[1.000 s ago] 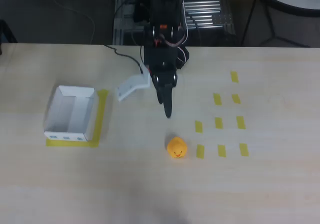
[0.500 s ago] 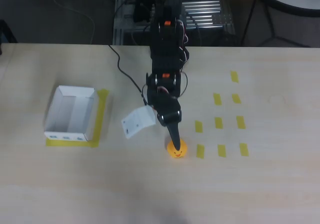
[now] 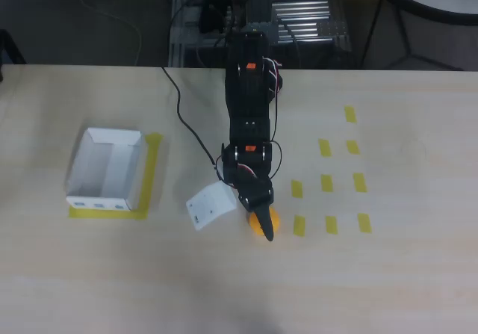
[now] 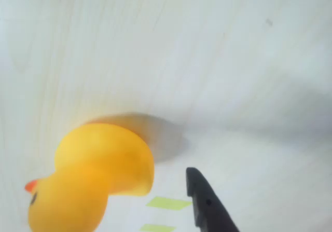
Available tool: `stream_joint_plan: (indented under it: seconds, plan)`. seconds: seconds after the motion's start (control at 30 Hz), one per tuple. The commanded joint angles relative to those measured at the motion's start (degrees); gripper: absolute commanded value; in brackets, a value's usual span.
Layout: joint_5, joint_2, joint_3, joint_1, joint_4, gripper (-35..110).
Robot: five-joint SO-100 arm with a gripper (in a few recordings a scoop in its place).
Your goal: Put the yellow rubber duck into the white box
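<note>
While the yellow rubber duck [image 3: 259, 221] sits on the table [image 3: 388, 274] mid-frame in the overhead view, the gripper [image 3: 237, 216] is down over it w/ jaws spread wide, black finger [image 3: 267, 228] across the duck, nothing gripped. White box [image 3: 105, 169] sits well apart at 9 o'clock; yellow tape marks [image 3: 328, 183] lie just beside the duck at 3.

Arm [image 3: 250, 117] stretches from far edge down counter [image 3: 388, 274] centre, splitting left and right halves. End effector [image 3: 240, 216] low over yellow rubber duck [image 3: 259, 220]; white camera plate [image 3: 209, 205] sticking out left, dark finger [image 3: 265, 222] across duck. Wrist view: dark fingertip [image 4: 205, 201] just right of duck [image 4: 93, 180], narrow gap between. Open counter between duck and white box [image 3: 106, 169] at left. Black cable [image 3: 183, 113] trails left of arm. Flat yellow tape marks [image 3: 328, 181] right, no obstruction.
</note>
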Motion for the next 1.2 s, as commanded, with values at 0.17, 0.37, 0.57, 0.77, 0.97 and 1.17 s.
stream_joint_plan:
  seconds: [0.17, 0.37, 0.57, 0.77, 0.97, 1.17]
  plan:
    - [-1.3, -1.1, -7.6, -2.5, 1.8, 53]
    - [-1.9, -3.0, -8.6, -3.3, 1.9, 42]
    - [-1.0, -5.5, -10.7, -3.7, 1.9, 21]
    - [3.2, -7.6, -16.0, -3.2, 2.6, 0]
    - [6.2, -0.4, -22.5, 0.0, 6.6, 0]
    - [9.1, 23.2, -20.6, 8.3, 6.1, 0]
